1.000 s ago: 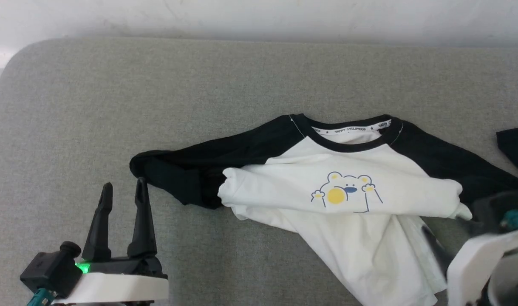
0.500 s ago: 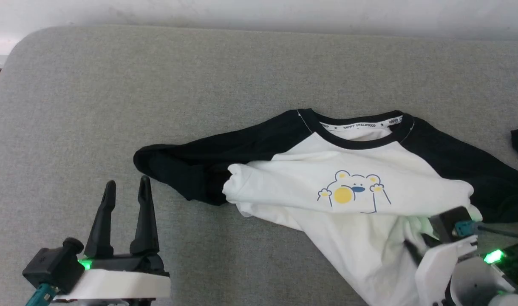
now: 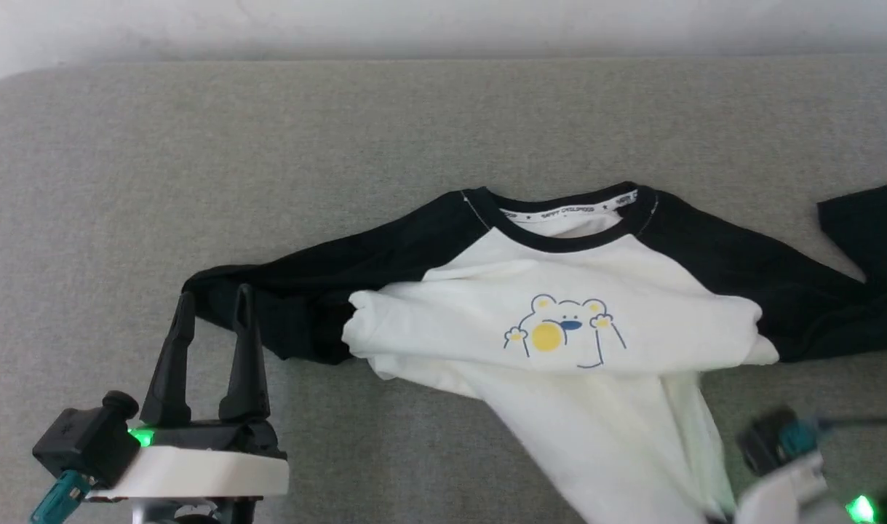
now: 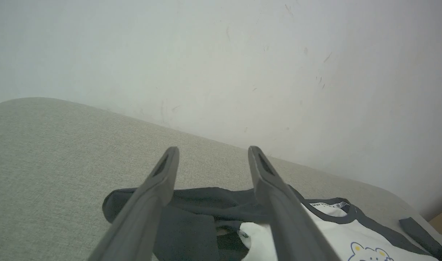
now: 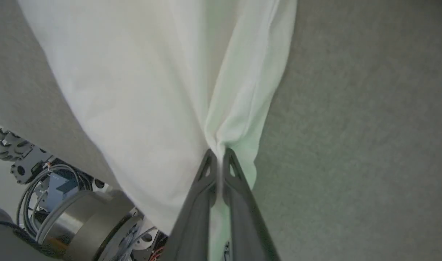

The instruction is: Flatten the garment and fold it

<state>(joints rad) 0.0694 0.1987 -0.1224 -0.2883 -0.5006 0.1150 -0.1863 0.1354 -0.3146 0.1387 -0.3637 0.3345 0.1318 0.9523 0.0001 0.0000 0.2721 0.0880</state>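
Right claw [image 5: 217,153] is pinching the white hem of the garment [image 3: 596,291], which is lying crumpled across the table [image 3: 414,124], apparently overhanging its near edge; left claw [image 3: 214,297] is hovering spread beside the black sleeve.

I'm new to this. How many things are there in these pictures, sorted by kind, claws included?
Shirts: 1, the white-and-black shirt.
Grippers: 2, the left gripper open, the right gripper shut on the shirt's white cloth.
Padded surfaces: 1, the grey surface under it all.
Total: 4.
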